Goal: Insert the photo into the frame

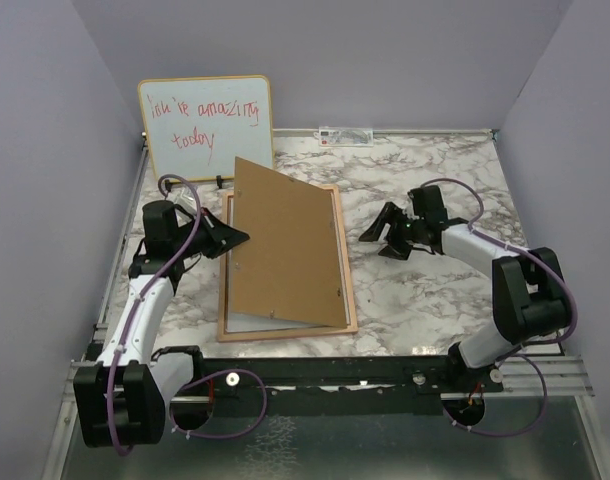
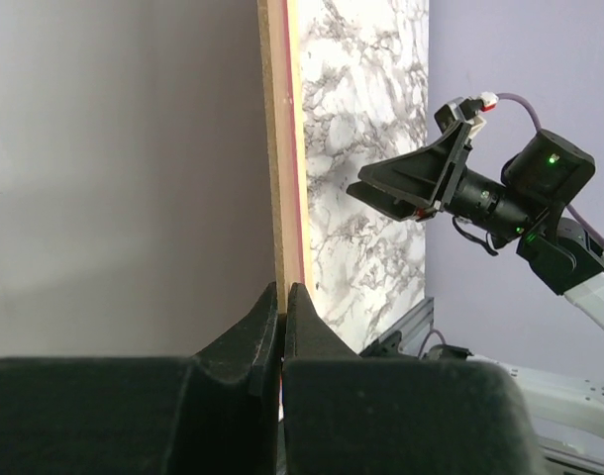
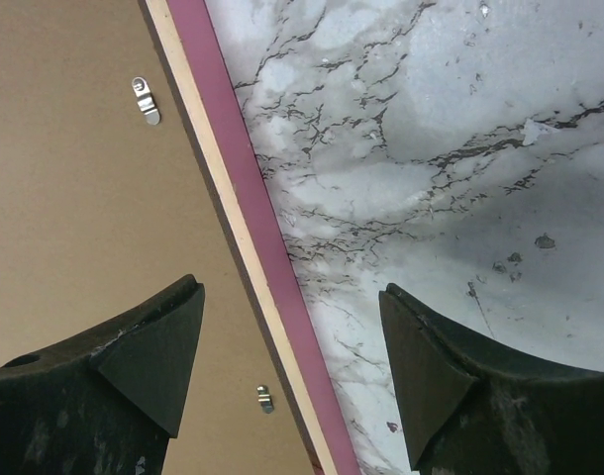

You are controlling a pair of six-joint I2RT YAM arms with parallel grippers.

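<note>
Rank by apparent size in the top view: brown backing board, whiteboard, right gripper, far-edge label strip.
1. brown backing board, tilted up toward the camera; near tie with 2.
2. whiteboard.
3. right gripper.
4. label strip, by far the smallest.

Browns, pinks and marble
Plain brown backing board [image 1: 285,245]; frame [image 1: 285,334] border pinkish light wood; worktop [image 1: 425,300] white with grey veining; whiteboard [image 1: 205,125] yellow-edged, red handwriting.
</note>
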